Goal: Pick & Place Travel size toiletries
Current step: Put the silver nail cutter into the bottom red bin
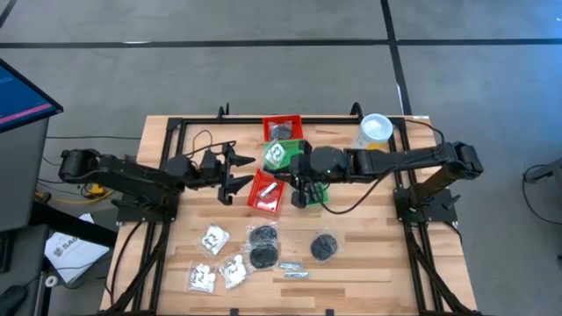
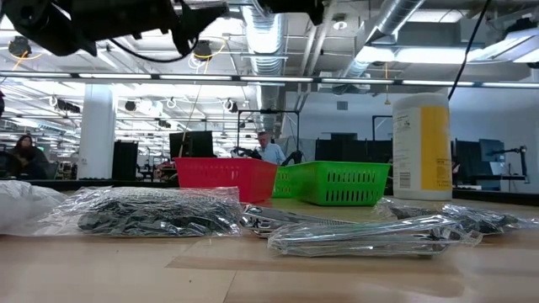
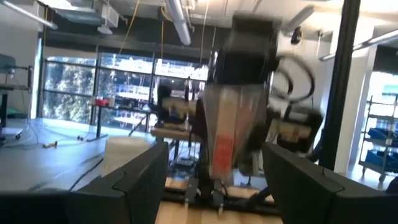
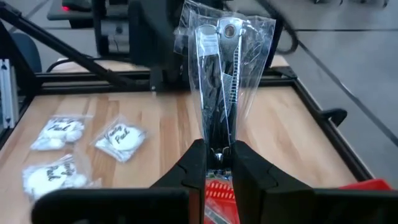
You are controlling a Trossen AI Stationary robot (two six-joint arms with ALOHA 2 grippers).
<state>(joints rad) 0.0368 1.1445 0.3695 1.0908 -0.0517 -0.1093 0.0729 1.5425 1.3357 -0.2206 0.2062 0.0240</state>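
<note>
Sachet (image 4: 225,74) pinched by its lower edge in the right gripper (image 4: 219,163), above the red basket (image 1: 266,190). Thin hold: it could slip or swing wide of the basket. Left gripper (image 1: 235,172), fingers apart, moves towards the sachet.

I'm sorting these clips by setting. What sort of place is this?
Probably a large open robotics lab or workshop: exposed ceiling ducts overhead, rows of monitors with a person seated behind the wooden table.
</note>
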